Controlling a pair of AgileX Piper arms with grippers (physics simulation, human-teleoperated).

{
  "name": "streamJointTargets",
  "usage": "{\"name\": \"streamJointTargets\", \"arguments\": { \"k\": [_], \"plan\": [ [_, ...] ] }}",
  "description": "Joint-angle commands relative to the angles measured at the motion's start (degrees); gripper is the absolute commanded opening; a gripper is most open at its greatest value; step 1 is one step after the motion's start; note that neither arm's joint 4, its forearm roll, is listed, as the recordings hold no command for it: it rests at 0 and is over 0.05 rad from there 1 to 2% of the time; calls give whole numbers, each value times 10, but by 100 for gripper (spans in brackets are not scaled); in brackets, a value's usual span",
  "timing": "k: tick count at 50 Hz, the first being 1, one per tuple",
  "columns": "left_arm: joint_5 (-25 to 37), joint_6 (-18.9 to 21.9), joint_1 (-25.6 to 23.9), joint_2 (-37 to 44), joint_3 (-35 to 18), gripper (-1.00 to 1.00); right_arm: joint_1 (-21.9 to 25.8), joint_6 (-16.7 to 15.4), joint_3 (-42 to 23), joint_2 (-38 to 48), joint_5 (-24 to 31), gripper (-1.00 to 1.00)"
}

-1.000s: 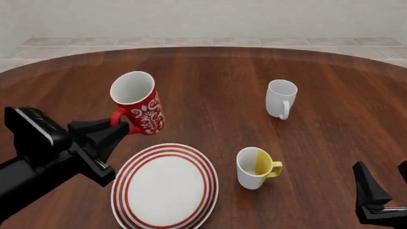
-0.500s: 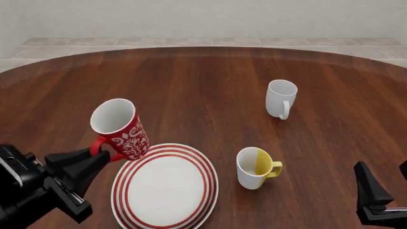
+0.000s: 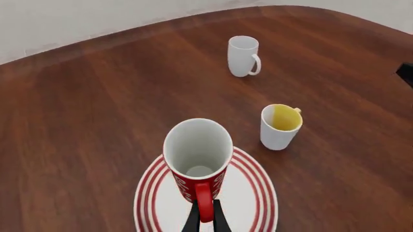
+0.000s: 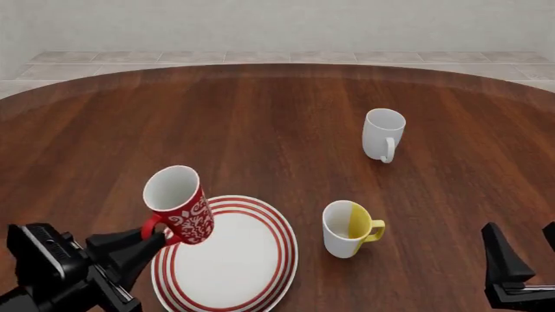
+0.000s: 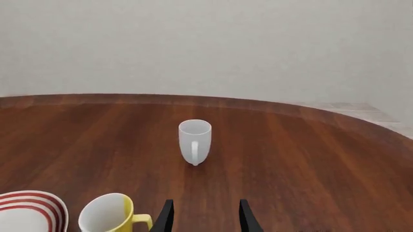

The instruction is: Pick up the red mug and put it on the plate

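Red mug [image 4: 179, 205], tall and narrow with a white floral pattern and a white interior, is held by its red handle [image 3: 204, 201] in the left gripper [image 3: 205, 220], whose black fingers are clamped on that handle. The mug is tilted and is positioned over the left part of the large round white plate [image 4: 227, 257] with concentric red rings at its rim; whether its base touches the plate cannot be told. The plate lies on the dark brown wooden table [image 4: 277, 117]. A white-and-yellow mug [image 4: 349, 228] stands upright just beside the plate's right edge. A plain white mug [image 4: 384, 134] stands well apart, farther back on the table. The right gripper [image 5: 202, 212] is seen with its black fingers apart, clamped on nothing, near the table's right front edge.
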Motion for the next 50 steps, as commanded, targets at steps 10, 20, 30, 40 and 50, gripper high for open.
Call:
{"name": "streamJointTargets", "arguments": {
  "k": [10, 20, 30, 40, 50],
  "plan": [
    [-104, -17, -27, 68, 53, -100, -1, -1, -7, -5, 11, 100],
    [-172, -29, -38, 127, 73, -100, -1, -1, -3, -4, 6, 100],
    [-177, -31, -43, 139, 69, -100, -2, 0, 0, 0, -1, 100],
    [-204, -38, -43, 168, 75, -100, -3, 1, 4, 0, -5, 100],
    [-259, -56, -41, 236, 92, -100, -3, 0, -4, -3, 6, 100]
  ]
}}
